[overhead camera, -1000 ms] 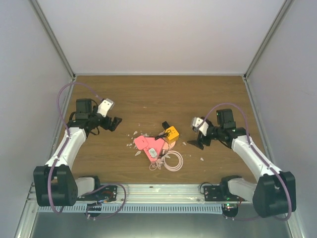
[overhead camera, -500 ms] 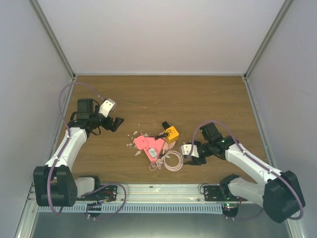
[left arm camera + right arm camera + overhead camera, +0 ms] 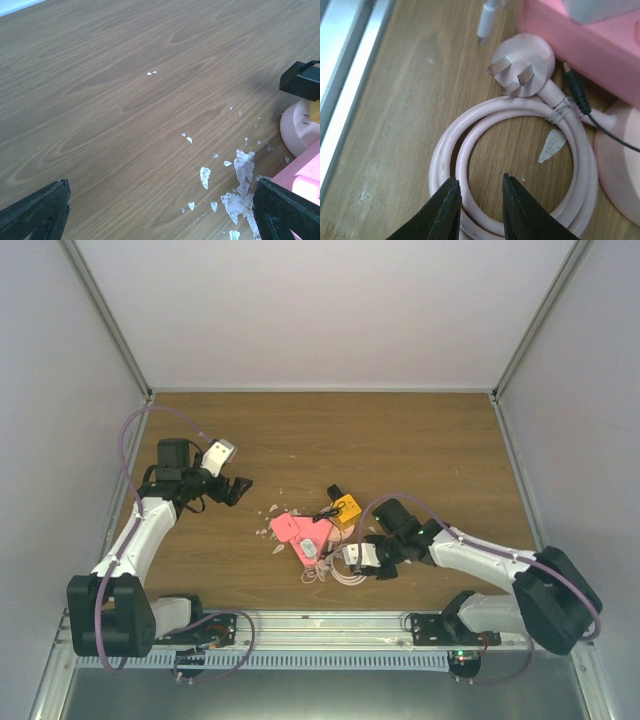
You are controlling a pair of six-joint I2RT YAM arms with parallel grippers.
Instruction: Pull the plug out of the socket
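The pink socket block [image 3: 292, 529] lies mid-table with a white plug [image 3: 310, 548] seated in it. In the right wrist view the socket [image 3: 600, 47] fills the top right and the white plug [image 3: 600, 5] just shows at the top edge. My right gripper [image 3: 352, 558] is low over the coiled pink cable [image 3: 512, 107], its jaws [image 3: 479, 187] closed to a narrow gap with nothing between them. My left gripper [image 3: 238, 488] hovers open to the socket's left, jaws [image 3: 160, 215] wide over bare wood.
The pink cable ends in a round three-pin plug [image 3: 522, 65] lying loose beside a thin black lead [image 3: 576, 90]. A yellow block [image 3: 348, 508] and black adapter [image 3: 335, 492] sit behind the socket. White flakes [image 3: 240, 175] litter the wood. A metal rail [image 3: 330, 625] runs along the near edge.
My right arm swung left and down from the table's right side over the cable coil, and its jaws went from wide open to nearly shut. The left arm stayed put.
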